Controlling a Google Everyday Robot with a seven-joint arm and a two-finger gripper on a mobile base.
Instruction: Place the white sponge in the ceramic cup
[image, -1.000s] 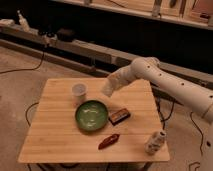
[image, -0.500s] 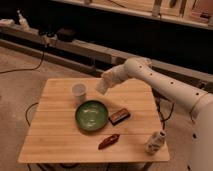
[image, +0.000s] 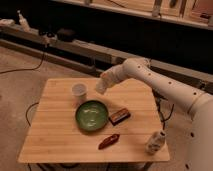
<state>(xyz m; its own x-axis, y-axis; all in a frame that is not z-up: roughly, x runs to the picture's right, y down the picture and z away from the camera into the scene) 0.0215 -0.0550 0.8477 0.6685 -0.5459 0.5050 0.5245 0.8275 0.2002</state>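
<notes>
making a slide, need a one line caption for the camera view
Pincer shut on the white sponge, carried above the wooden table just right of the ceramic cup.

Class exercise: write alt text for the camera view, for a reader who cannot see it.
A white robot arm reaches from the right over a wooden table, its gripper shut on the white sponge just right of the ceramic cup. In front lie a green bowl, a brown block, a red object and a white bottle.

Count, centre of frame: one surface (image: 55, 137); one ceramic cup (image: 79, 91); one green bowl (image: 91, 115); one dark brown block (image: 119, 116); one red pepper (image: 108, 141); one white patterned bottle (image: 155, 142); one white sponge (image: 101, 88); one claw (image: 103, 84).
</notes>
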